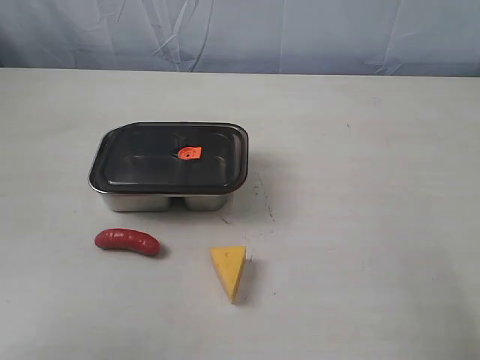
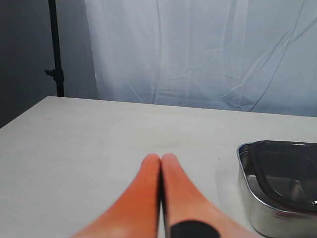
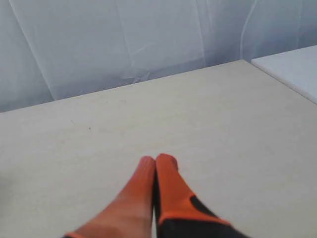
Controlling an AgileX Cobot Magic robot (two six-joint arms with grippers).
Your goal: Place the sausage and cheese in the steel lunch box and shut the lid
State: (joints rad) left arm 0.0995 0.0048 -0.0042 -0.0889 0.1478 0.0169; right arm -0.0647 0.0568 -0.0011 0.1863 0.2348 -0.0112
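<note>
- Two hands, both pinched closed and empty; the left hand (image 2: 161, 157) hovers over the bench (image 1: 375, 187) near the steel lunch box (image 1: 161, 201); the right hand (image 3: 155, 159) is over bare bench
- The lid (image 1: 142, 165) rests on the box; the sausage (image 1: 127, 241) and the cheese (image 1: 229, 271) lie on the bench beside it, apart from each other
- No step looks begun; the first move is probably taking the lid off, which calls for a hand to open and grip its rim; only then can the food go in
</note>
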